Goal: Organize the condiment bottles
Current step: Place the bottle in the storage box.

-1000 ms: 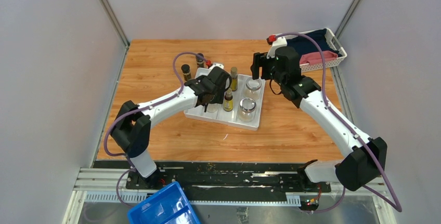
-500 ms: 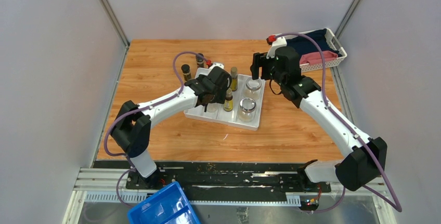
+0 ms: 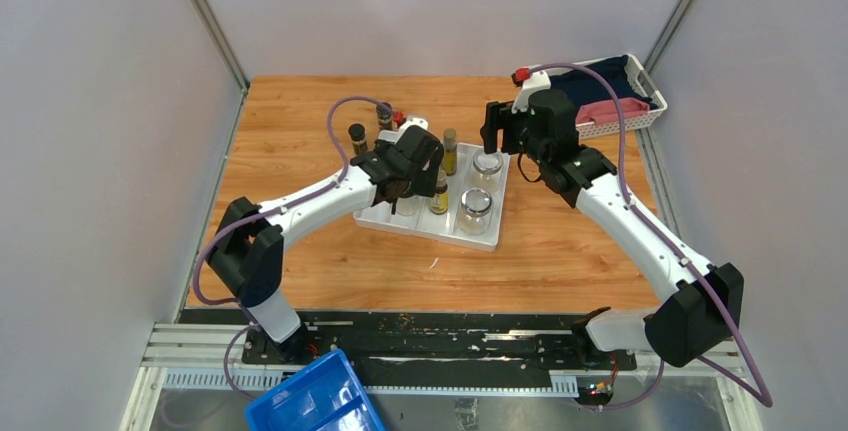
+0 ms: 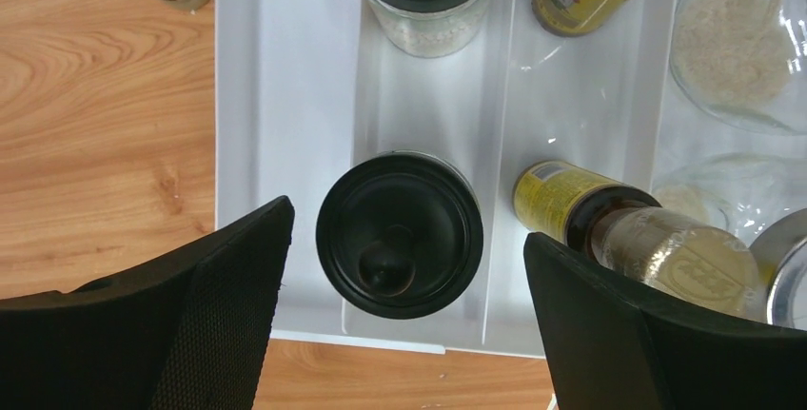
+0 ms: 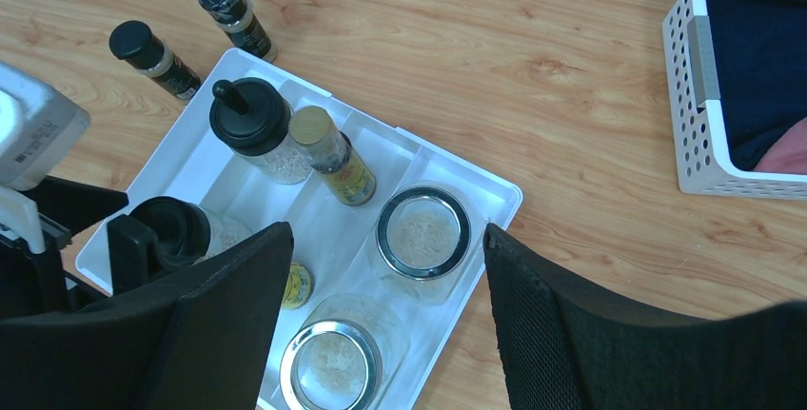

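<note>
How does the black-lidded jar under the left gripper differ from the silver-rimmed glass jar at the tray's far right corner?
The black-lidded jar has a black knobbed lid; the glass jar has a silver rim with pale grains showing through its top. The glass jar looks wider than the black-lidded jar. The black-lidded jar sits within the open left gripper; the glass jar stands across the white tray. Both stand upright in it.
</note>
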`<state>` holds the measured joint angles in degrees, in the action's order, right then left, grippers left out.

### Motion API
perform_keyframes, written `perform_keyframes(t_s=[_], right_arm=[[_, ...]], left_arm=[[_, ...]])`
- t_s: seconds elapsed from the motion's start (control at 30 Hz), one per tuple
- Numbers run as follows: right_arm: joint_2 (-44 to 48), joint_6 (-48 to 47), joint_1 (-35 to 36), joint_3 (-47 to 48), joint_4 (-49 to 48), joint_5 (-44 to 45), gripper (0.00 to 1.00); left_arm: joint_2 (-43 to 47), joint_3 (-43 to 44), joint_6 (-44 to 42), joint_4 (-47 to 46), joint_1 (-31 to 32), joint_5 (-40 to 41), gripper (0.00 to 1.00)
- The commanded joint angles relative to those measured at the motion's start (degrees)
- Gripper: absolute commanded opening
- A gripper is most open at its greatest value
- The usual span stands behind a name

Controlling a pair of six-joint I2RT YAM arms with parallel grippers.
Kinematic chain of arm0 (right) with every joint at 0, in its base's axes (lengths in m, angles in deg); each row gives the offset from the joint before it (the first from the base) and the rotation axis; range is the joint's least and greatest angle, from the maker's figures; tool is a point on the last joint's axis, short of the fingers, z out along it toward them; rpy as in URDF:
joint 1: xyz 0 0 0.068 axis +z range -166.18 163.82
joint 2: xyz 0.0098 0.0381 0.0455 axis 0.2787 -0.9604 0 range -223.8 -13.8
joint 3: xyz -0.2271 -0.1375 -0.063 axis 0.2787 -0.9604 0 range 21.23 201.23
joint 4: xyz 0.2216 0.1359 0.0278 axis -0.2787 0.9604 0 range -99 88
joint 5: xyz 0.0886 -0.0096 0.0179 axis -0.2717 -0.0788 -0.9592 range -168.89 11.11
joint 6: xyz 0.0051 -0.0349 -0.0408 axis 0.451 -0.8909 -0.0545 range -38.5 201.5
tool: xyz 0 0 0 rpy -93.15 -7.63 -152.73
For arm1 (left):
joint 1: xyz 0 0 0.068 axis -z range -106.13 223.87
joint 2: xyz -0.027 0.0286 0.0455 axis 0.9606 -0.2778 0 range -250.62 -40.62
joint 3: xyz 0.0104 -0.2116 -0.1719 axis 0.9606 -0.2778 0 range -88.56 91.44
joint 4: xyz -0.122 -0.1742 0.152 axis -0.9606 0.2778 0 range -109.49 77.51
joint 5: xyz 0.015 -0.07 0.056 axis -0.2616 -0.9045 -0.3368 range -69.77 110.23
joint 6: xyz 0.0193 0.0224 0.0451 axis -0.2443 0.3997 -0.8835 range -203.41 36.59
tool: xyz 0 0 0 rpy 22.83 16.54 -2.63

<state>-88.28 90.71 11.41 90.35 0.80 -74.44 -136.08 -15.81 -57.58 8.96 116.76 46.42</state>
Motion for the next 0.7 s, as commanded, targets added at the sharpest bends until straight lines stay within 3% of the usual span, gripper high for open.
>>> perform_keyframes(t_s=[0.0, 0.3, 0.67], right_arm=[[-0.5, -0.5, -0.8, 0.5, -0.8, -0.8, 0.77], [-3.2, -0.9, -0.8, 3.8, -0.7, -3.2, 0.77], [-15.5, -2.6, -0.8, 18.8, 2.6, -9.3, 0.77]], left_arm=[[4.1, 2.6, -0.2, 0.1, 0.3, 2.7, 0.96], [8.6, 6.0, -1.5, 1.6, -1.3, 8.6, 0.97], [9.6, 3.2, -2.2, -4.9, -12.6, 7.7, 0.95]])
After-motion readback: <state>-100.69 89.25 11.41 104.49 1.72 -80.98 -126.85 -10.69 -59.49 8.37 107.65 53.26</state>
